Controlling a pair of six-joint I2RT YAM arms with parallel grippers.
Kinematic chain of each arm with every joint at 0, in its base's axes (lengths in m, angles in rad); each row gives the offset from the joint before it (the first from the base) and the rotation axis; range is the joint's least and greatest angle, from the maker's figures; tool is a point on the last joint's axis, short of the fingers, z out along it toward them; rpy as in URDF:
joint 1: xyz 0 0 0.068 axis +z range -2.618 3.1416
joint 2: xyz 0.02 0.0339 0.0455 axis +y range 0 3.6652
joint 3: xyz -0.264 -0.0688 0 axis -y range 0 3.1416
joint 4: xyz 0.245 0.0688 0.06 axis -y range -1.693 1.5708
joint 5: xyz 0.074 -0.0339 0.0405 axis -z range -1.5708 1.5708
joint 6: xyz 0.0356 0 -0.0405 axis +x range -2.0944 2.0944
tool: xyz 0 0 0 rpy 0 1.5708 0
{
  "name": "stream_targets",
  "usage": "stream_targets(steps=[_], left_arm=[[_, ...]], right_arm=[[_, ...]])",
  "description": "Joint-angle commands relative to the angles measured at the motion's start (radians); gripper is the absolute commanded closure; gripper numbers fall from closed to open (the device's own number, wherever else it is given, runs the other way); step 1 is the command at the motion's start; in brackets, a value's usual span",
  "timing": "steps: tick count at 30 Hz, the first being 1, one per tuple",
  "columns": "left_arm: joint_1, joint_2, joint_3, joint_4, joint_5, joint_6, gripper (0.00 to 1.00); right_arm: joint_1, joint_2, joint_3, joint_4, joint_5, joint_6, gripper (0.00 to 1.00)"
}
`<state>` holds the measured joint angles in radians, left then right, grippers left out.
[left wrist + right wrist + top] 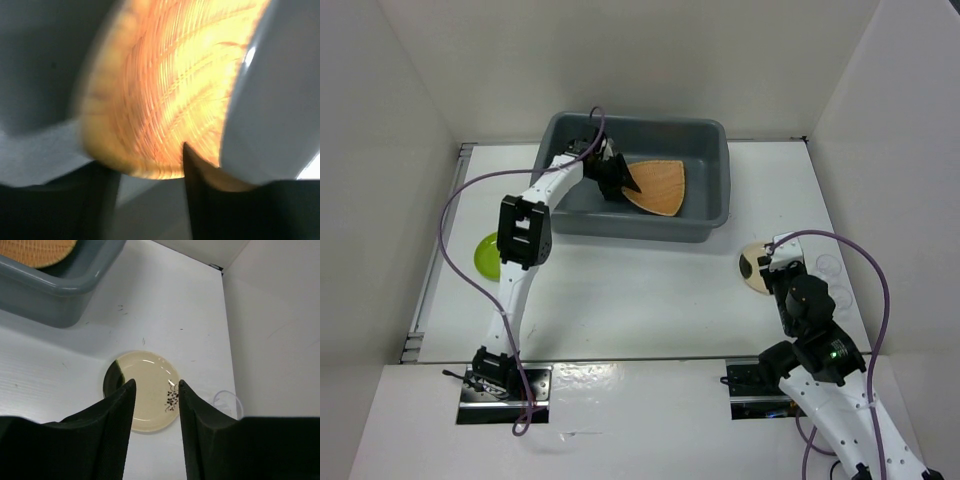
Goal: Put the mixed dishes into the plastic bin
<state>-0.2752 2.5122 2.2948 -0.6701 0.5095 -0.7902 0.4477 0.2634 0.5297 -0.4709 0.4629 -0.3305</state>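
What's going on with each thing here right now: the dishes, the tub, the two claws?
Woven plate: inside the bin, at the left gripper's tips.
Bin: upright on the table, only the woven plate visible in it.
Green plate: on the table, partly hidden by the left arm.
Cream dish: flat on the table.
Clear cups: on the table.
Left gripper: inside the bin, jaws apart.
Right gripper: open above the cream dish.

Left arm (525, 232) and woven plate (658, 187) are filling the grey bin (715, 180)'s left and middle. Open table (630, 295) is lying between bin and cream dish (752, 268); clear cups (832, 268) are crowding the right wall.
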Motion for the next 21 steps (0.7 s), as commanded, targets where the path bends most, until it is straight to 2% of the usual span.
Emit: stream_targets(steps=[1,3,4,5,6,9,11,12,13,15,18,20,21], left_arm=[[0.005,-0.050,-0.031,0.044,0.003,0.008,0.40],[0.014,-0.050,-0.014,0.021,0.003,0.022,0.34],[0.014,-0.041,0.001,-0.014,-0.006,0.034,0.26],[0.014,-0.041,0.015,-0.031,-0.023,0.034,0.22],[0.014,-0.041,0.026,-0.052,-0.032,0.045,0.16],[0.005,-0.149,0.047,-0.086,-0.107,0.072,0.03],[0.005,-0.190,0.125,-0.137,-0.172,0.101,0.02],[0.005,-0.205,0.171,-0.216,-0.190,0.118,0.00],[0.005,-0.228,0.281,-0.267,-0.224,0.147,0.00],[-0.008,-0.262,0.392,-0.403,-0.262,0.170,0.00],[-0.076,-0.288,0.616,-0.554,-0.357,0.209,0.00],[-0.128,-0.352,0.663,-0.629,-0.434,0.209,0.00],[-0.151,-0.392,0.611,-0.629,-0.466,0.209,0.00]], right_arm=[[-0.018,0.000,-0.007,0.046,0.000,0.004,0.54],[-0.044,0.000,-0.016,0.046,-0.010,-0.005,0.48],[-0.053,0.000,-0.016,0.046,-0.010,-0.005,0.45],[-0.063,0.010,-0.016,0.046,-0.023,-0.005,0.42],[-0.073,0.020,-0.016,0.046,-0.035,-0.016,0.35],[-0.093,0.083,-0.007,-0.001,-0.091,-0.065,0.23],[-0.093,0.131,0.030,-0.075,-0.125,-0.108,0.23],[-0.093,0.155,0.042,-0.096,-0.136,-0.167,0.23],[-0.093,0.202,0.055,-0.118,-0.145,-0.206,0.23],[-0.093,0.290,0.111,-0.208,-0.159,-0.319,0.18],[-0.125,0.429,0.179,-0.313,-0.220,-0.425,0.19],[-0.194,0.486,0.200,-0.328,-0.297,-0.481,0.19],[-0.216,0.544,0.210,-0.328,-0.350,-0.511,0.19]])
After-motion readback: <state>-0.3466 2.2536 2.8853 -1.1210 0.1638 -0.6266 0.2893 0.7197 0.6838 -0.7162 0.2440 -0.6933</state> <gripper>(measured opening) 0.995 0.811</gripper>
